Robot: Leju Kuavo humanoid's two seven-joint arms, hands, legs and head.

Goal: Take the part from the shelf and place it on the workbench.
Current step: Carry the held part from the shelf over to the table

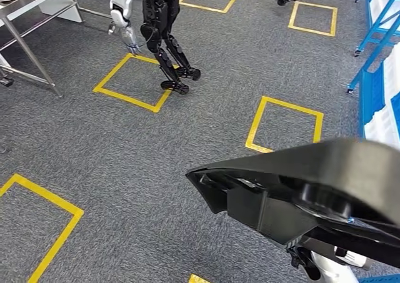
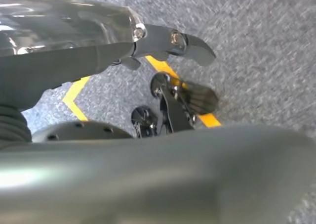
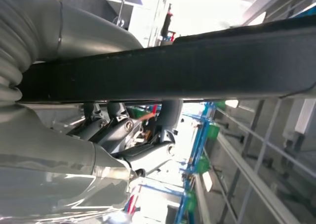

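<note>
A large, flat black part [image 1: 302, 177] with a pointed end fills the lower right of the head view, carried above the grey floor. In the right wrist view the part [image 3: 186, 66] runs as a long dark bar between the thumb and fingers of my right hand [image 3: 111, 135], which grips it. Dark fingers [image 1: 302, 261] show beneath the part in the head view. My left hand [image 2: 164, 70] hangs over the floor, fingers apart, holding nothing. A steel workbench [image 1: 28, 8] stands at the far left.
Another black humanoid robot [image 1: 162, 33] stands ahead beside the workbench, its white forearm hanging. Blue shelving [image 1: 377, 77] lines the right side. Yellow taped squares [image 1: 134, 80] mark the grey carpet, one [image 1: 285, 124] just beyond the part.
</note>
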